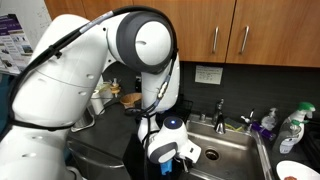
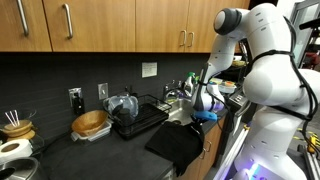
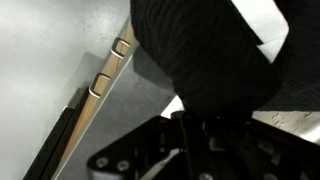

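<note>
Mira: Wooden cabinets and a dark wall back the black bench in an exterior view. Where does the cloth sit?

Tomas: The black textured cloth drapes over the bench's front edge, just beside the black dish rack. The end effector hangs at the cloth's far corner.

Mira: And from another angle?

Tomas: In an exterior view the white robot arm fills most of the picture. It does show the stainless steel sink and its tap plainly, but the cloth is lost in the dark under the arm.

Mira: So the grip itself?

Tomas: Only the wrist view gives that. The fingers are drawn together with the fabric bunched against their tips, so they look clamped on a fold of it. A pale grey floor edged by wooden cabinet fronts lies behind.

Mira: Which step would he call it?

Tomas: He judges it the end of laying the cloth down: one edge is gripped and the rest lies on the bench. The next move is to open the fingers and let go of the cloth.
</note>
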You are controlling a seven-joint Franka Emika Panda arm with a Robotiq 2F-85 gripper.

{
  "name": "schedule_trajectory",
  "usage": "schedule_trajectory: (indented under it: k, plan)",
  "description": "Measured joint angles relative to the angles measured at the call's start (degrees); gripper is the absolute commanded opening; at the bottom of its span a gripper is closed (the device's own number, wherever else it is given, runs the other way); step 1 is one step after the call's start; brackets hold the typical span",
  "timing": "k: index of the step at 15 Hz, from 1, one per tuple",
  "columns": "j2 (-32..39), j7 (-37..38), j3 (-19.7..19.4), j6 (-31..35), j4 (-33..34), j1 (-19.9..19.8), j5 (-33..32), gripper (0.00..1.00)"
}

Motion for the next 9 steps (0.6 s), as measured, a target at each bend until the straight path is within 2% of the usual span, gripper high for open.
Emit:
schedule_trajectory:
  k: [9]
  plan:
    - [2.17, -1.82, 1.10, 0.00, 3.94, -3.98, -1.23, 0.02]
